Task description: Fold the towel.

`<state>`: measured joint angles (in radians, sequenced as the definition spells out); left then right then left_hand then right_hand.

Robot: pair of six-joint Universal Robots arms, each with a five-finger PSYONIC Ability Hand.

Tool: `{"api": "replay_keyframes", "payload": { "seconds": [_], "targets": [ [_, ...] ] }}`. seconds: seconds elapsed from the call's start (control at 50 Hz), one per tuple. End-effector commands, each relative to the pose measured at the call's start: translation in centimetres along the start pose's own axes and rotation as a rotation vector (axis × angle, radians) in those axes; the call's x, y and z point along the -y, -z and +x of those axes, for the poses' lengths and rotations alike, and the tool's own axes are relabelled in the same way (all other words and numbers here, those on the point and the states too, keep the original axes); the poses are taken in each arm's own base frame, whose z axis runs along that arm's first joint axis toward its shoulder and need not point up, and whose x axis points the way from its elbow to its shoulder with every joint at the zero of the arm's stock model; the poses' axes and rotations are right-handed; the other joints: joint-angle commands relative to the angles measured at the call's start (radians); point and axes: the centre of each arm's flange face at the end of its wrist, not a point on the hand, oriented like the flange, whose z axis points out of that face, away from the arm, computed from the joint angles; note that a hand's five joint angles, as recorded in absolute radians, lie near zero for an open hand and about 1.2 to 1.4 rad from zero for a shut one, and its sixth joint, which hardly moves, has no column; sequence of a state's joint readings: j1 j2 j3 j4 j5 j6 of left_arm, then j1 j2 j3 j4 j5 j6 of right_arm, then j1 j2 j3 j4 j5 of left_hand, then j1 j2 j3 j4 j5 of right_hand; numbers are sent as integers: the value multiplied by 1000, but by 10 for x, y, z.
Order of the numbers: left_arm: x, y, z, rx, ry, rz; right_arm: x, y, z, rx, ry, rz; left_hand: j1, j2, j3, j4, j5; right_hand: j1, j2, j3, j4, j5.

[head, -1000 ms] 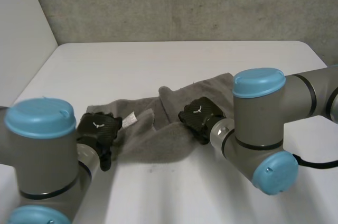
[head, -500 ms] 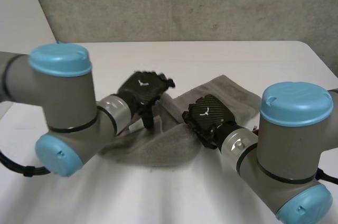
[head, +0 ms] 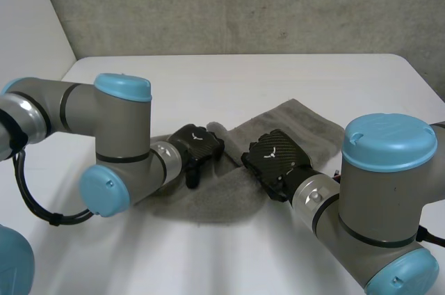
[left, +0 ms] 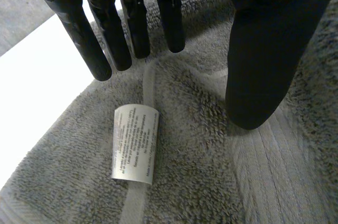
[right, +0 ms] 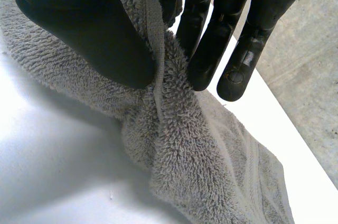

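Note:
A grey towel (head: 299,124) lies crumpled across the middle of the white table (head: 208,79). My left hand (head: 198,145) rests on its middle fold, palm down. In the left wrist view the fingers (left: 108,34) are straight and the thumb tip presses into the towel (left: 200,182), with nothing pinched between them. A white care label (left: 134,143) lies curled just beyond the fingertips. My right hand (head: 274,159) is close beside the left one. Its thumb (right: 90,34) and fingers pinch a hemmed edge of the towel (right: 200,171) and hold it raised off the table.
A grey concrete wall (head: 243,3) stands behind the table's far edge. Bare white tabletop lies beyond the towel and in front of it. Both arms' elbows (head: 104,190) hang low over the near side of the table.
My left hand swung right from above the towel's left part and came down on the towel beside my right hand. The right hand kept its pinch and shifted slightly right.

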<state>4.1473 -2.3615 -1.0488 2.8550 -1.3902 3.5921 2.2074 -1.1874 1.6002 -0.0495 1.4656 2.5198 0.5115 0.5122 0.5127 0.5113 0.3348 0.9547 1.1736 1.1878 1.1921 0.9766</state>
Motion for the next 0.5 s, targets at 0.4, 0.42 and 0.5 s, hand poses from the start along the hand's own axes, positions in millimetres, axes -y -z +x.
{"api": "replay_keyframes", "payload": {
  "seconds": [0.4, 0.42, 0.5],
  "targets": [
    [32, -14, -33, 232, -28, 116, 26, -25, 37, -147, 8, 106, 885, 884, 884, 885, 887, 442, 223, 208, 204, 245],
    [46, -12, -41, 264, -28, 177, 32, -31, 49, -204, 9, 138, 885, 884, 884, 885, 887, 442, 223, 208, 204, 245],
    [79, -6, -64, 357, -30, 309, 54, -42, 80, -349, 12, 248, 885, 884, 884, 885, 887, 442, 223, 208, 204, 245]
  ]
}}
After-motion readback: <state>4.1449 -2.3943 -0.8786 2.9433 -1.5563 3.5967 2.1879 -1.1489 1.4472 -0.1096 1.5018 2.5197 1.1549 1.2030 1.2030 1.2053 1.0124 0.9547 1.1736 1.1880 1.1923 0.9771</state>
